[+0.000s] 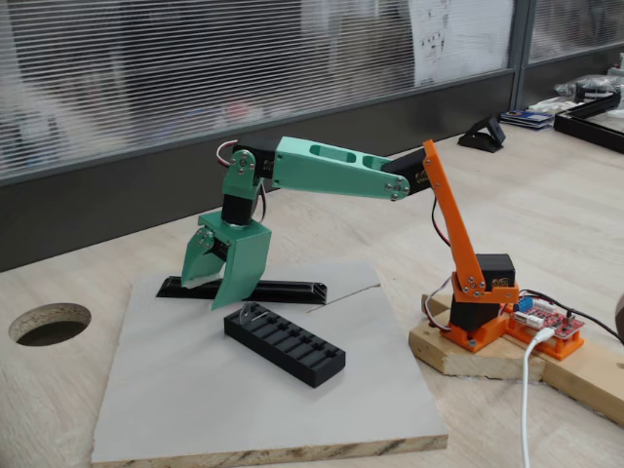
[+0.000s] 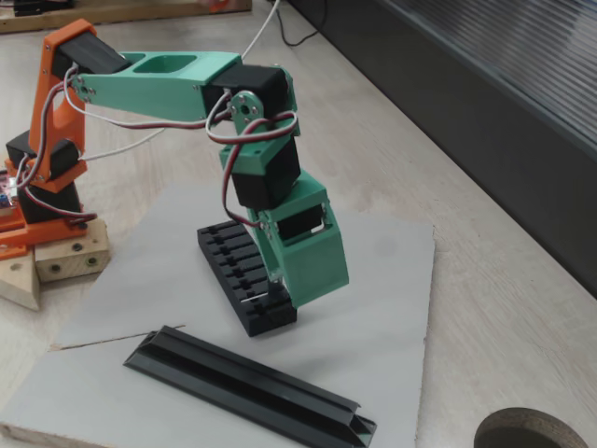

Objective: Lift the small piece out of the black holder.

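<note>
Fixed views, both. Pincer [image 1: 216, 278]: green, two-fingered, pointing down, fingers apart, nothing between them; hangs above and just behind the left end of the black holder [image 1: 285, 345] as one fixed view shows it. In the other fixed view the pincer [image 2: 289, 294] covers part of the black holder [image 2: 241, 273].
Black holder: rectangular slotted block, lying flat on the grey board [image 1: 370, 400].
Small piece [image 1: 252, 313]: thin, light, standing in the end slot nearest the pincer, not touched by it.
Black rail [image 1: 283, 291]: long, angled ends, on the board beyond the holder.
Board: lies on the wooden table [image 1: 546, 224].
</note>
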`<state>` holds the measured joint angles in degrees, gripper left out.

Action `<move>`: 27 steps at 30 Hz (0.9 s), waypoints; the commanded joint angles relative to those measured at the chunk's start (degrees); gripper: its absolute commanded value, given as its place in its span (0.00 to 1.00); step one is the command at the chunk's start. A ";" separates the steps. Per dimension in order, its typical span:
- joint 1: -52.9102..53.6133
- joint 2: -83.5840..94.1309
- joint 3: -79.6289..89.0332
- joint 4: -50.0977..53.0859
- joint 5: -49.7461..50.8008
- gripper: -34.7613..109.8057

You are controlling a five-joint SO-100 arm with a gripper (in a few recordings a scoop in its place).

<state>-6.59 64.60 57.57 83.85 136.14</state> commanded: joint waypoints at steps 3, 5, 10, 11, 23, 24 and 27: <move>-0.88 2.02 0.18 -0.62 0.53 0.55; -0.97 2.02 -0.09 -0.62 0.62 0.55; -3.52 2.20 0.09 0.26 0.88 0.55; -3.87 2.20 -0.18 1.41 0.88 0.55; -3.60 2.11 -0.62 5.62 0.79 0.55; -3.60 2.20 -0.62 5.98 0.88 0.55; -3.60 2.11 -0.62 5.54 0.88 0.55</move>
<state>-9.23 64.60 57.57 88.33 136.41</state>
